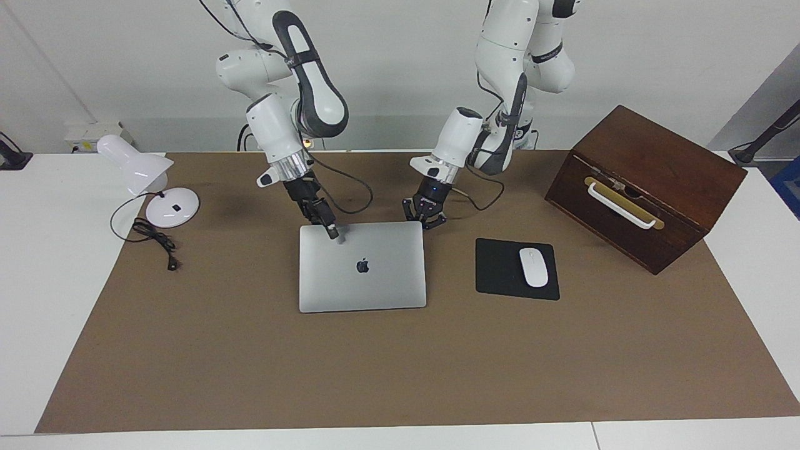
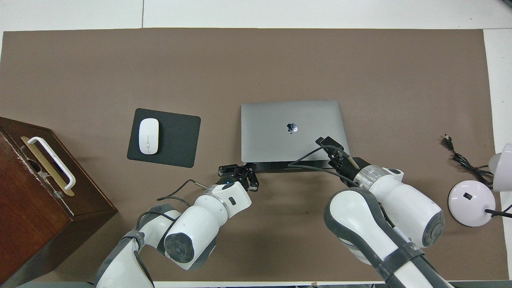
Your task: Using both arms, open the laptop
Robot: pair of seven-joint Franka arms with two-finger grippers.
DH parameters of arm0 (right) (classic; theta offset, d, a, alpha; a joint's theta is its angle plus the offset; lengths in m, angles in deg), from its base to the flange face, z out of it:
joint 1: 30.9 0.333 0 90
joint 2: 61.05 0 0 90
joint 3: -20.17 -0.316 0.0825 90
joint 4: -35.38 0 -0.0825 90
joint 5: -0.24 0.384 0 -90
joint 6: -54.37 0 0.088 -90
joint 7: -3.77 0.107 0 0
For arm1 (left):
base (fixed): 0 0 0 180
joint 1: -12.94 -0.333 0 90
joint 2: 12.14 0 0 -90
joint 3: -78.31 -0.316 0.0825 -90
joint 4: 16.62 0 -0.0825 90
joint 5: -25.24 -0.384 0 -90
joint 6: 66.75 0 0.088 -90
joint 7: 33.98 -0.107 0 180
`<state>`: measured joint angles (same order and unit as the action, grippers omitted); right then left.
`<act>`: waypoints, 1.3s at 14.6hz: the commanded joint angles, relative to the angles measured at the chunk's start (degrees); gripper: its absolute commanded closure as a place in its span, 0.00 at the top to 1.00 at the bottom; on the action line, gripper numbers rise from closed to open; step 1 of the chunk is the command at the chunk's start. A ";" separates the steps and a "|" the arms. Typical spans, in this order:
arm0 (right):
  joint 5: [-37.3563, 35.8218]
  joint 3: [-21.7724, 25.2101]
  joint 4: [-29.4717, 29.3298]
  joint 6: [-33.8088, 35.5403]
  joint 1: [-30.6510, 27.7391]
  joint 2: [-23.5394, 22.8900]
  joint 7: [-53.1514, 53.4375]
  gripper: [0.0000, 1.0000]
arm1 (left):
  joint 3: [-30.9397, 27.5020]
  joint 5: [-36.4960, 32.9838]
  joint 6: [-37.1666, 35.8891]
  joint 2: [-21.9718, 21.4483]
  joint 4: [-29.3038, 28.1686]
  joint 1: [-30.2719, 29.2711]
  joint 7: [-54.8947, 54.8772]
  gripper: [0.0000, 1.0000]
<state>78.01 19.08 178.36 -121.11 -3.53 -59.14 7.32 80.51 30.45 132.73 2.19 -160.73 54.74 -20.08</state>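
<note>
The silver-grey laptop [image 1: 375, 281] lies on the brown mat with its lid partly raised, apple logo up. In the overhead view [image 2: 280, 116] a dark strip runs along its edge nearest the robots. My right gripper [image 1: 333, 232] is open, and its tip rests on the lid near the corner nearest the robots, toward the right arm's end; it also shows in the overhead view [image 2: 326, 143]. My left gripper [image 1: 425, 220] is open and low at the laptop's nearest edge, by the corner toward the left arm's end; it holds nothing [image 2: 239, 173].
A black mousepad [image 1: 500, 275] with a white mouse [image 1: 533, 267] lies beside the laptop toward the left arm's end. A brown wooden box [image 1: 650, 169] with a white handle stands past it. A white lamp [image 1: 134, 164] and its black cable [image 1: 156, 240] are at the right arm's end.
</note>
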 commanded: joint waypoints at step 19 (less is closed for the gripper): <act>2.13 -0.59 -5.42 0.05 -2.15 -2.08 -4.51 1.00 | -0.97 0.58 1.26 3.69 2.09 0.65 -1.24 0.00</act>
<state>78.01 18.90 175.18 -121.11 -5.01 -60.22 5.91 80.48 30.45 133.09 2.96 -159.91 54.74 -20.22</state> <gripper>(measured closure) 0.000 0.991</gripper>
